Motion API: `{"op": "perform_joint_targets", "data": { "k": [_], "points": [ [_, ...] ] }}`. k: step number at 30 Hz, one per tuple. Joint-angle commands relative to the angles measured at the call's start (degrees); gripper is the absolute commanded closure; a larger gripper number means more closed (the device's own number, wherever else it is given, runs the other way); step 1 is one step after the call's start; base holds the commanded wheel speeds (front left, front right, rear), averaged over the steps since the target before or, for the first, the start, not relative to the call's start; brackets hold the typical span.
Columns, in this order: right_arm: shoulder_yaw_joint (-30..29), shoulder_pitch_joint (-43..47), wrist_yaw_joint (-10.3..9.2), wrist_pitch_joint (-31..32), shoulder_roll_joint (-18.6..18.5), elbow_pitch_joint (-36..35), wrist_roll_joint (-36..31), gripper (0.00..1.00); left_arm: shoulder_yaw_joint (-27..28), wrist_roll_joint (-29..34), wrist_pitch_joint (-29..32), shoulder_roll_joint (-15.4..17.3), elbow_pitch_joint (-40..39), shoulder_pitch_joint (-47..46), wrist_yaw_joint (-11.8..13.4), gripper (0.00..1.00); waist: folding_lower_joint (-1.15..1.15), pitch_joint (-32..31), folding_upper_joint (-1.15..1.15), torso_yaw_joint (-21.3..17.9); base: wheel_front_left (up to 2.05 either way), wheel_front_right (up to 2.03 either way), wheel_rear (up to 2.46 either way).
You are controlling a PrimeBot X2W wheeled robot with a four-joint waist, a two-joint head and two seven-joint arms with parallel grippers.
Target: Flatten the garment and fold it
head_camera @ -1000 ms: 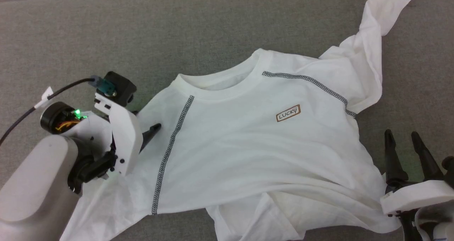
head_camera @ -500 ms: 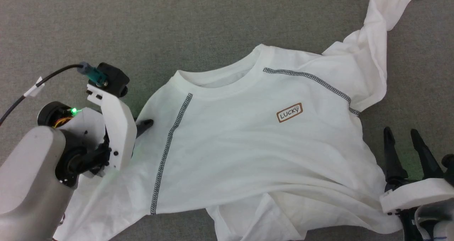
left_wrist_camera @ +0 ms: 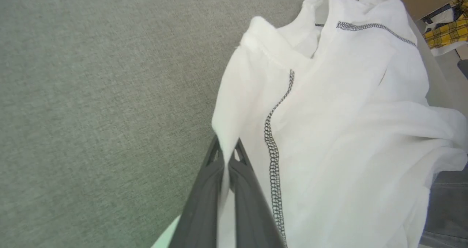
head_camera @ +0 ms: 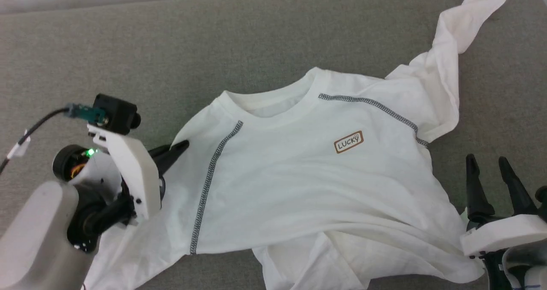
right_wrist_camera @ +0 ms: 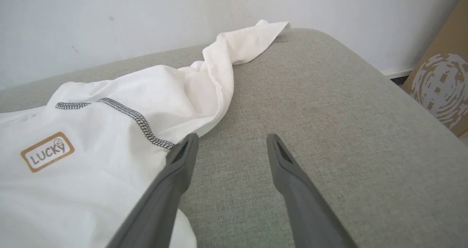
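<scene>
L gripper [left_wrist_camera: 226,151] clamps garment [head_camera: 299,183] shoulder edge, R gripper [right_wrist_camera: 232,138] spread; thin pinch could slip if tugged to cushion [head_camera: 128,46] left edge.

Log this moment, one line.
left gripper: shut on white shirt, shoulder edge | right gripper: open | shirt: rumpled, unfolded, on grey fabric surface

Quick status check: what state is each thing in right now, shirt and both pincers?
garment: face up, wrinkled, not folded, hem rucked.
sleeve: twisted and bunched.
left pincer: shut on the garment's shoulder edge.
right pincer: open, holding nothing, at the garment's side.
</scene>
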Motion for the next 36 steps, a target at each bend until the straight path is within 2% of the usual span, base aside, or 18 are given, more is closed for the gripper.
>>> {"op": "perform_joint_targets", "data": {
  "k": [1, 4, 9, 14, 18, 22, 26, 29, 32, 36],
  "points": [
    [-0.1, 0.1, -0.04, 0.2, 0.1, 0.1, -0.2, 0.0, 0.3, 0.5, -1.3, 0.2, -1.3, 2.1, 0.4, 1.0, 0.0, -2.3, -0.01, 1.4, 0.0, 0.0, 0.0],
    [-0.2, 0.9, -0.04, 0.5, 0.1, 0.1, -0.1, 0.0, 1.3, 0.8, -4.3, 0.5, -4.6, 6.7, 1.4, 1.0, 0.0, -3.6, -0.01, 2.4, 0.0, 0.0, 0.0],
    [-0.6, 2.1, -0.04, 1.1, 0.1, -0.6, -0.4, 0.0, 3.5, 2.3, -8.7, 2.0, -9.1, 15.1, 4.5, 1.0, 0.0, -4.6, -0.01, 4.4, 0.0, 0.0, 0.0],
    [1.3, 1.2, -0.04, 3.6, 0.1, -2.6, -2.5, 0.0, 3.0, 2.2, -10.5, 1.2, -11.5, 19.1, 5.0, 1.0, 0.0, -4.8, -0.01, 6.8, 0.0, 0.0, 0.0],
    [4.3, -2.6, -0.04, 7.4, 0.1, -4.8, -3.8, 0.0, 2.4, 2.1, -10.8, 0.3, -12.3, 18.9, 5.0, 1.0, 0.0, -4.6, -0.01, 7.8, 0.0, 0.0, 0.0],
    [9.1, -10.9, -0.04, 17.2, -0.9, -6.9, -6.1, 0.0, 1.4, 2.8, -11.0, -0.6, -12.7, 17.4, 4.6, 1.0, 0.0, -3.4, -0.01, 8.8, 0.0, 0.0, 0.0],
    [15.7, -20.8, -0.04, 31.5, -7.3, -4.4, -4.8, 0.0, 0.1, 3.2, -11.4, -1.9, -12.6, 15.0, 3.6, 1.0, 0.0, -1.3, -0.01, 10.3, 0.0, 0.0, 0.0],
    [22.5, -27.7, -0.04, 42.2, -14.0, -1.2, -2.3, 0.0, -1.2, 3.6, -11.5, -2.9, -12.1, 12.5, 2.8, 1.0, 0.0, 0.7, -0.01, 11.7, 0.0, 0.0, 0.0],
    [29.4, -33.6, -0.04, 49.6, -20.0, 1.1, 1.2, 0.0, -2.4, 4.0, -11.6, -3.9, -11.5, 10.1, 2.0, 1.0, 0.0, 2.7, -0.01, 13.2, 0.0, 0.0, 0.0],
    [36.9, -39.4, -0.04, 54.8, -26.1, 3.3, 4.9, 0.0, -3.9, 4.4, -12.0, -5.1, -10.5, 7.3, 1.1, 1.0, 0.0, 5.0, -0.01, 15.2, 0.0, 0.0, 0.0]
  ]
}}
